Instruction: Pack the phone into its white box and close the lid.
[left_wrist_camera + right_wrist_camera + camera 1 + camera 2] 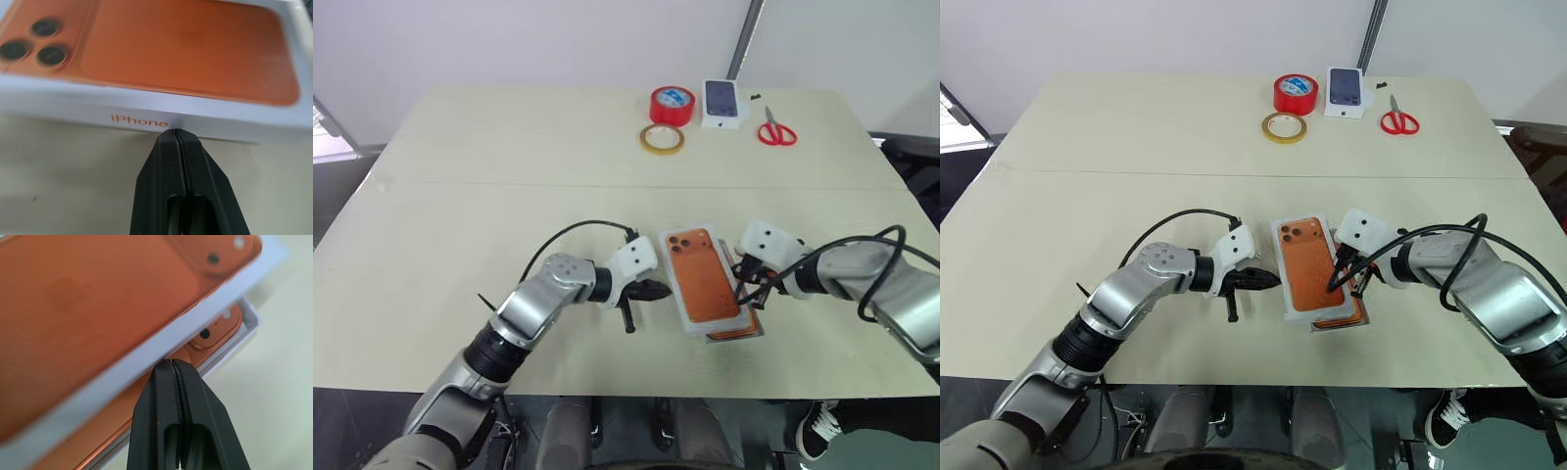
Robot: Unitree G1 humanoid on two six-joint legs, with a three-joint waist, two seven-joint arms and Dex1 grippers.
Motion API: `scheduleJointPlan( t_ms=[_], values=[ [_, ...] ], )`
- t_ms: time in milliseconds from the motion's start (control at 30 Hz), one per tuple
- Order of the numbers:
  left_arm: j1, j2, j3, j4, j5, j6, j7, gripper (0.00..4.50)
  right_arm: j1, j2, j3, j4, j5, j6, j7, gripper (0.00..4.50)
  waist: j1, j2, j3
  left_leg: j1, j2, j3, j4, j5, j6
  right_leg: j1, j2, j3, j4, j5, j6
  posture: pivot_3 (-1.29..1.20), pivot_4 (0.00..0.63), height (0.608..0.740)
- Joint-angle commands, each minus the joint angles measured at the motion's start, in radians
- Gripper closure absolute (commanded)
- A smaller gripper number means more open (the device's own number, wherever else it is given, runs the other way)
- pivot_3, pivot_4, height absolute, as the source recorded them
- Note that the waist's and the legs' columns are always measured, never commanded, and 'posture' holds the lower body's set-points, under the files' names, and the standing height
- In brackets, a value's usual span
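Note:
The lid, white with an orange phone printed on its outer face, lies print up and askew over the white box near the table's front edge. Under the lid's near right corner the orange phone shows inside the box. My left gripper is shut, and its tip touches the lid's left side wall. My right gripper is shut too, with its tip at the lid's right edge, just above the phone.
At the table's far side lie a red tape roll, a yellowish tape ring, a small white box printed with a dark phone and red scissors. The table's front edge runs close in front of the box.

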Motion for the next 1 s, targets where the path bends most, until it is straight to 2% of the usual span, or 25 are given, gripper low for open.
scheduleJointPlan(
  t_ms=[33,533,1000],
  values=[
    [-0.035,-0.026,-0.011,-0.058,-0.020,-0.006,-0.014,4.50,0.017,-0.011,-0.046,-0.053,-0.010,-0.015,0.024,4.47,-0.001,0.000,0.000,0.000,0.000,0.000,0.000,0.000,0.000,0.000,0.000,0.000,0.000,0.000,0.000,0.00,0.150,0.740],
    [-0.068,-0.062,-0.059,-0.031,0.001,-0.022,-0.043,4.50,0.116,-0.044,-0.138,-0.109,-0.016,0.010,0.068,4.47,0.000,0.000,0.000,0.000,0.000,0.000,0.000,0.000,0.000,0.000,0.000,0.000,0.000,0.000,0.000,0.00,0.150,0.740],
    [-0.086,-0.061,-0.043,0.016,0.015,-0.039,-0.044,4.50,0.146,-0.032,-0.147,-0.132,-0.020,0.037,0.063,4.47,0.000,0.000,0.000,0.000,0.000,-0.001,0.001,0.000,0.000,0.001,0.001,0.000,0.000,0.000,0.000,0.00,0.150,0.740]
  ],
)
